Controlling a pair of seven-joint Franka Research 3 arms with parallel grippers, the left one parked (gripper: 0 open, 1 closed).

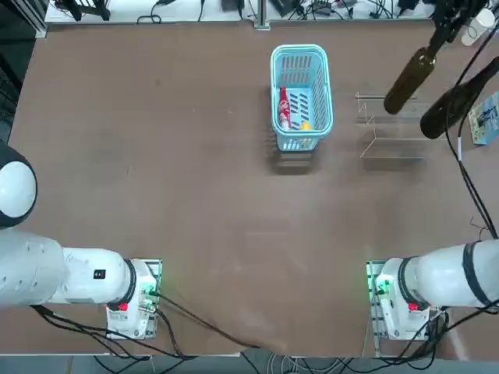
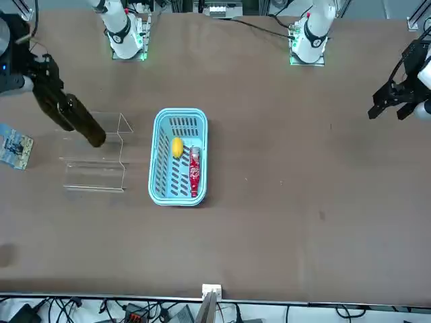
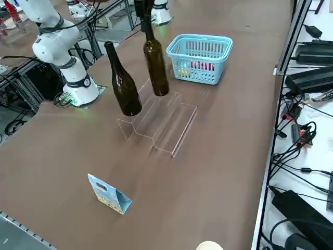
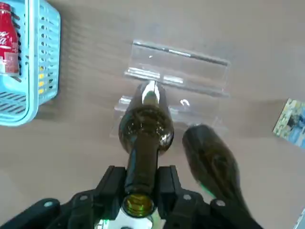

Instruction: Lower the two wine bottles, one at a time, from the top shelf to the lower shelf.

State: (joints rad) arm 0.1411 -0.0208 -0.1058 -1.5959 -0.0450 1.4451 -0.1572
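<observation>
My right gripper [image 4: 141, 187] is shut on the neck of one dark wine bottle [image 4: 145, 126], which hangs upright over the clear acrylic rack [image 4: 190, 71]. In the right side view this bottle [image 3: 155, 65] has its base low over the rack's steps [image 3: 166, 122]; I cannot tell whether it touches. The other wine bottle [image 3: 123, 86] stands free on the top shelf [image 3: 130, 125], next to the held one. The lower shelf [image 3: 179, 133] is bare. From overhead, the gripper [image 1: 446, 23] holds its bottle [image 1: 408, 79] beside the standing bottle [image 1: 452, 105].
A light-blue basket [image 1: 274, 86] holding a red bottle [image 1: 284, 109] and a yellow item [image 1: 306, 125] sits left of the rack [image 1: 390, 148]. A small printed card [image 3: 110, 195] stands on the table at the rack's other side, near the table edge.
</observation>
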